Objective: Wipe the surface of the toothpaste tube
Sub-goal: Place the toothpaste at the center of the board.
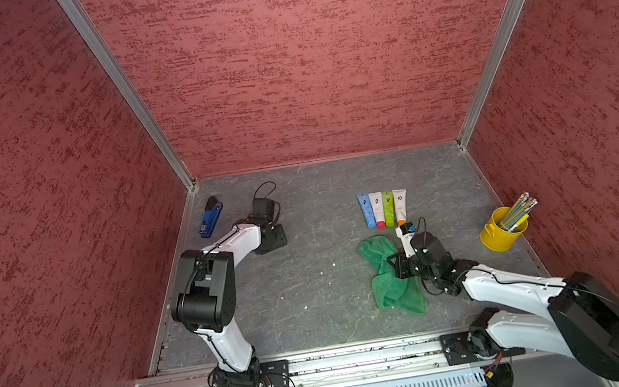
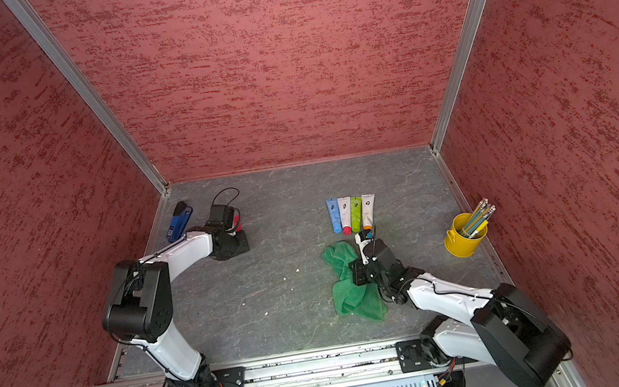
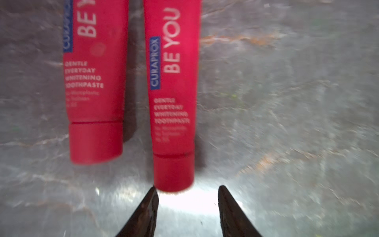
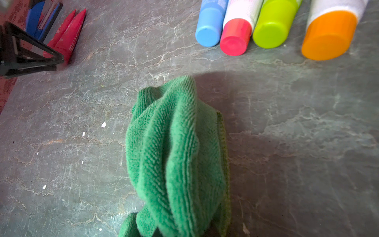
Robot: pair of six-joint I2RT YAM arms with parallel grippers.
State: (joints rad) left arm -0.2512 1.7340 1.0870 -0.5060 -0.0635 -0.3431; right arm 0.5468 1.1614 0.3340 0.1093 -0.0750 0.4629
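Alignment of tube and tool at the far left of the desk. In the left wrist view the red toothpaste tube lay flat, straight ahead of the left tool. Its long axis ran in line with the tool's reach, with the cap toward the tips and the far end out of frame. A second red tube lay parallel just beside it. We found the left tool's jaws parted wider than the cap, with nothing between them. One fingertip stood right at the cap's rim, and blur kept us from saying whether it touched. In both top views the left arm's wrist hid nearly all of both red tubes.

The right tool sat well apart, on the other side of the desk. Its jaws were hidden under the green cloth, which rose in a bunch from where they sat, so we took the tool as clenched on that cloth. A row of four coloured-cap tubes lay near it, caps toward the cloth.

We judged the left arm by far the nearer to the red tube, and the right arm the sole carrier of the wiper. The coming move therefore turned on closing that gap, either by a grasp at the cap along the tube's axis or by bringing the cloth across.
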